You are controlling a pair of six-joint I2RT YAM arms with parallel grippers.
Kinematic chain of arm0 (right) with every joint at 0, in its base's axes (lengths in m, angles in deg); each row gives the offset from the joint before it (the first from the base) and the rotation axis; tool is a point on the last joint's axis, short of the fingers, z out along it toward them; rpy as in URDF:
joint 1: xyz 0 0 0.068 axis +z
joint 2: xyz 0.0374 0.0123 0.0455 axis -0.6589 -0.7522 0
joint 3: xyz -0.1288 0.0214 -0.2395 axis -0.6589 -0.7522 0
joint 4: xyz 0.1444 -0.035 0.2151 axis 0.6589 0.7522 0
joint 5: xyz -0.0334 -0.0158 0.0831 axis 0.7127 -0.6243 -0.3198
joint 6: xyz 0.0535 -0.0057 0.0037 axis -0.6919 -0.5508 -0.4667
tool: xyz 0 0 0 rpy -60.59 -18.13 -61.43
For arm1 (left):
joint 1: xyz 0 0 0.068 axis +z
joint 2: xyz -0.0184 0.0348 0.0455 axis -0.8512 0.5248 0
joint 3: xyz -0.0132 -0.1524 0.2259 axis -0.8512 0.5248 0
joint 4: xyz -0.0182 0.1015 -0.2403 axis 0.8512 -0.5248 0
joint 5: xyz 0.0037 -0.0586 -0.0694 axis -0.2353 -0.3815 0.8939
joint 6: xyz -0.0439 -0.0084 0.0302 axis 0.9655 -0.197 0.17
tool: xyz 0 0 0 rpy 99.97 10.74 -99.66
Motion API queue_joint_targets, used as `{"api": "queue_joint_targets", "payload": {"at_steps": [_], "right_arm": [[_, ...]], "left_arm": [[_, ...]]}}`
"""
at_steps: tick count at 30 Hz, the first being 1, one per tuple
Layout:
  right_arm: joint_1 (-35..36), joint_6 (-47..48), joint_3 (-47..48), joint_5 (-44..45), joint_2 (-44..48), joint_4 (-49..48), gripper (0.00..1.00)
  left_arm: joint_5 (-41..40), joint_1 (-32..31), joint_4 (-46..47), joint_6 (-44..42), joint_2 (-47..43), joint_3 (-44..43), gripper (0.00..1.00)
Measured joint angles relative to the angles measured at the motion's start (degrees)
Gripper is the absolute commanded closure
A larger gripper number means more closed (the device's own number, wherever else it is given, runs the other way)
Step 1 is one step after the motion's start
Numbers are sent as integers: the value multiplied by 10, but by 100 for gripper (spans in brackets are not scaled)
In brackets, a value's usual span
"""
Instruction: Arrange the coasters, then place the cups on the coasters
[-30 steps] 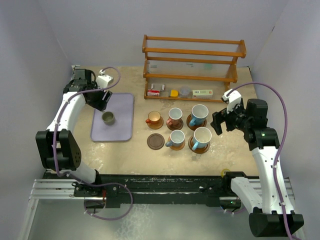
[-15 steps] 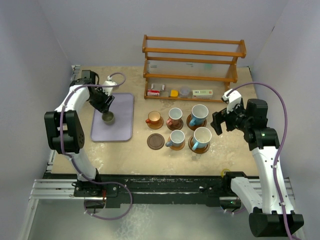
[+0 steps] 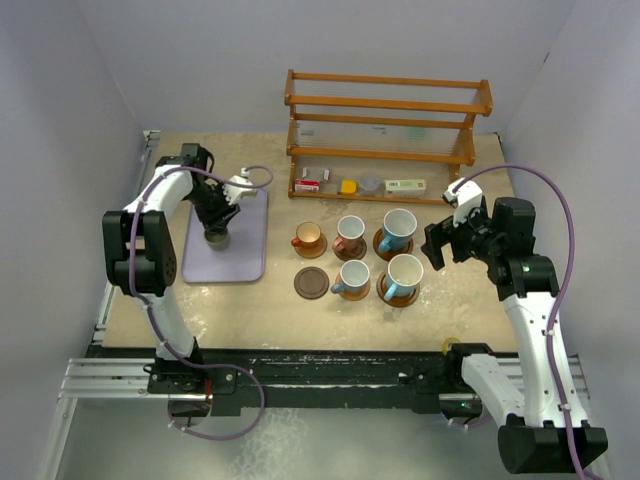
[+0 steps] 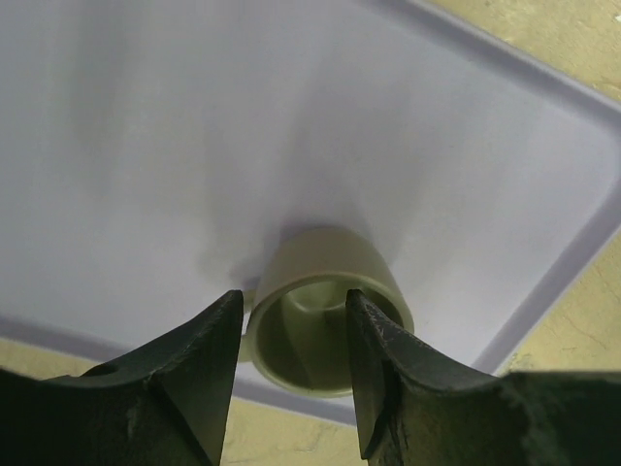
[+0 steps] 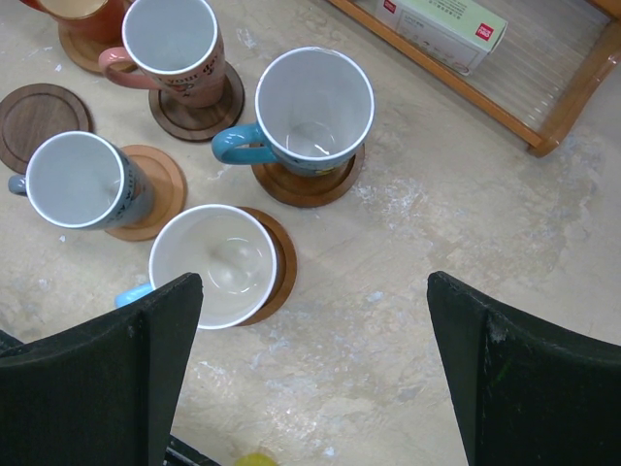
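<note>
The left gripper (image 4: 293, 303) hangs over the olive cup (image 4: 325, 254), which stands on the tray (image 4: 146, 146) at the left of the overhead frame. Its jaws are partly open: one finger sits outside the cup's wall and the other over its hollow, not visibly clamped. The right gripper (image 5: 310, 379) hovers at the right with jaws spread wide, holding nothing. Five cups (image 3: 350, 232) already sit on discs at centre, and one dark coaster (image 3: 311, 283) at that group's lower left is bare.

A pinch on a thin wall, off the cup's middle, could let it swing or slip on the lift. If the jaws close off line, the cup may skid on the smooth tray. On the way to the coaster it could knock its close neighbours.

A box (image 5: 441, 29) with red marks lies on the rack (image 3: 388, 100), its print too small to read. Marks on the pink and blue cups are also illegible.
</note>
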Motion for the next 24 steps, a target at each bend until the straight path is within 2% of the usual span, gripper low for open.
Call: {"api": "queue_joint_targets", "payload": {"at_steps": [7, 12, 16, 24], "right_arm": [[0, 0, 0, 0, 0, 0, 0], [0, 0, 0, 0, -2, 0, 0], [0, 0, 0, 0, -7, 0, 0], [0, 1, 0, 0, -8, 0, 0]], "left_arm": [[-9, -29, -31, -78, 19, -8, 59], [-14, -33, -51, -106, 37, -25, 70], [-24, -33, -59, -103, 42, -35, 77], [-63, -31, -42, -33, 40, -19, 76]]}}
